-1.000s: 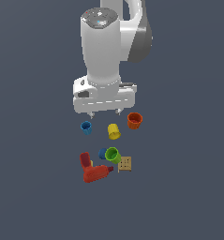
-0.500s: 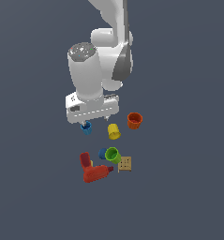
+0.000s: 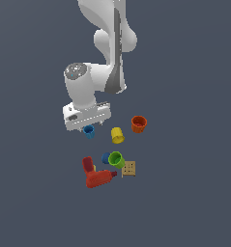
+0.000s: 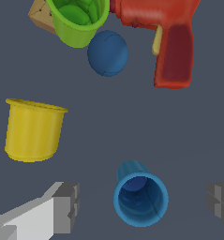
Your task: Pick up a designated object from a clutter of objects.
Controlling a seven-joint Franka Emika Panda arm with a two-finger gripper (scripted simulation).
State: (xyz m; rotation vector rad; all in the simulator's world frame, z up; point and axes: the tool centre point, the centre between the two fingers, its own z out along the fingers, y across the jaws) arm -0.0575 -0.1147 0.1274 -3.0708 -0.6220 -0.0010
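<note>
Since the earlier frames the arm has been swung toward the exterior view's left and lowered, so that the hand (image 3: 87, 126) is now held directly over the blue cup (image 3: 89, 131). The hand is spread wide, with one finger seen on each side of the blue cup in the wrist view, and nothing is gripped. On the grey bench (image 3: 184, 193) one red toy drill is counted. Four cups are counted: the blue one, one yellow cup (image 3: 117, 135), one orange cup (image 3: 138, 124) and one green cup (image 3: 116, 159). One blue ball (image 4: 108, 53) is seen beside the green cup, and one tan block with holes.
</note>
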